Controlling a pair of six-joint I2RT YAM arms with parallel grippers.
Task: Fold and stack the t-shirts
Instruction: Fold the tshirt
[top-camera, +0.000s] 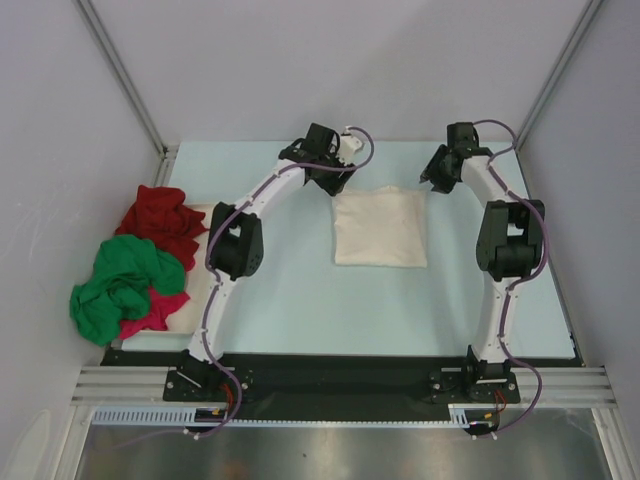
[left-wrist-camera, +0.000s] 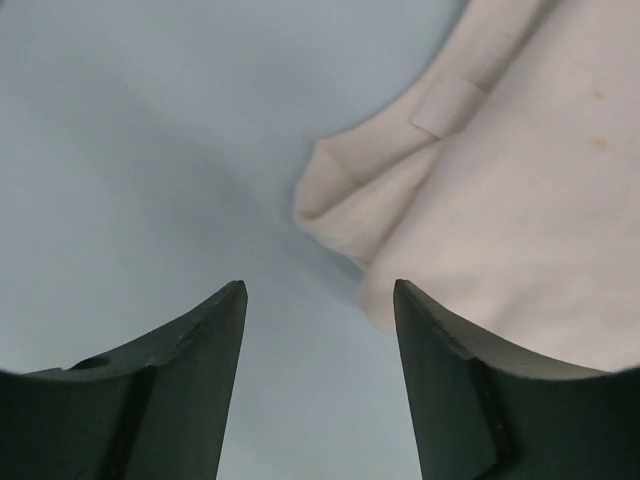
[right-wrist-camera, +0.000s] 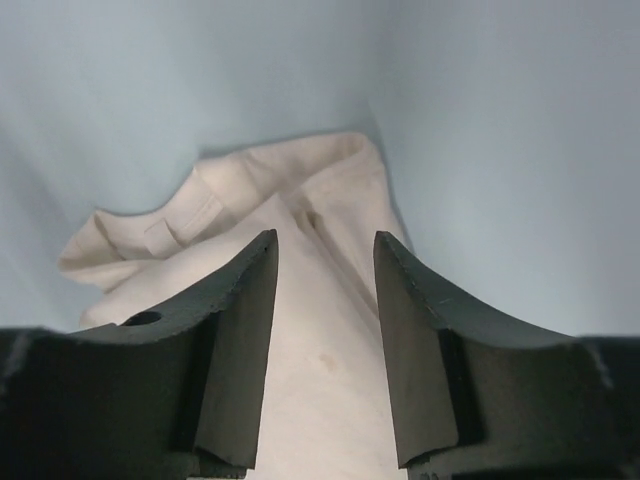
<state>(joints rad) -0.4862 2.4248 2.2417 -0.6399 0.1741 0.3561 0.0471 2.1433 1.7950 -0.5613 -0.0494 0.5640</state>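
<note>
A cream-white t-shirt (top-camera: 380, 228) lies folded into a rectangle at the table's middle back. It also shows in the left wrist view (left-wrist-camera: 520, 200) and the right wrist view (right-wrist-camera: 320, 330). My left gripper (top-camera: 335, 180) hovers open and empty at its far left corner, its jaws (left-wrist-camera: 318, 295) over bare table. My right gripper (top-camera: 432, 178) hovers open at the far right corner, its jaws (right-wrist-camera: 325, 245) straddling the cloth without holding it. A dark red t-shirt (top-camera: 160, 218), a bright green t-shirt (top-camera: 120, 285) and a magenta-pink t-shirt (top-camera: 155, 310) lie crumpled at the left.
The crumpled shirts sit on a flat white tray (top-camera: 198, 285) at the table's left edge. Grey enclosure walls with metal posts (top-camera: 120, 75) ring the pale blue table (top-camera: 330, 300). The arm bases stand on a black rail (top-camera: 340, 375) at the near edge.
</note>
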